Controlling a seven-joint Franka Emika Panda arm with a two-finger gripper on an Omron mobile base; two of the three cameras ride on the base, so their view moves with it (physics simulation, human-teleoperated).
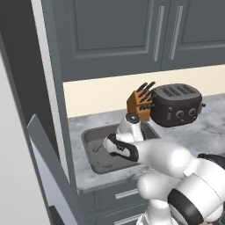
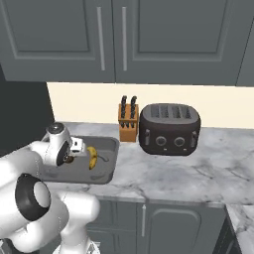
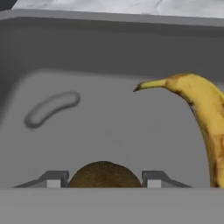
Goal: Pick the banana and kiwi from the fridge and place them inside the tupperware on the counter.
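Observation:
My gripper (image 3: pixel 104 179) hangs low inside the dark grey tupperware (image 3: pixel 109 19), open around the olive-brown kiwi (image 3: pixel 104 174), which sits between the two fingertips (image 3: pixel 54 178). The yellow banana (image 3: pixel 205 109) lies on the tupperware floor to the right of the kiwi, its stem pointing left. From the right base view the banana (image 2: pixel 92 157) rests in the tupperware (image 2: pixel 111 166) just right of the gripper (image 2: pixel 69 158). In the left base view the white hand covers the middle of the tupperware (image 1: pixel 90 149) on the marbled counter (image 1: pixel 193 132).
A black toaster (image 2: pixel 170 129) and a wooden knife block (image 2: pixel 128 121) stand on the counter (image 2: pixel 173 173) right of the tupperware. The fridge door (image 1: pixel 46 171) stands open at the left. Dark wall cabinets (image 2: pixel 124 34) hang above.

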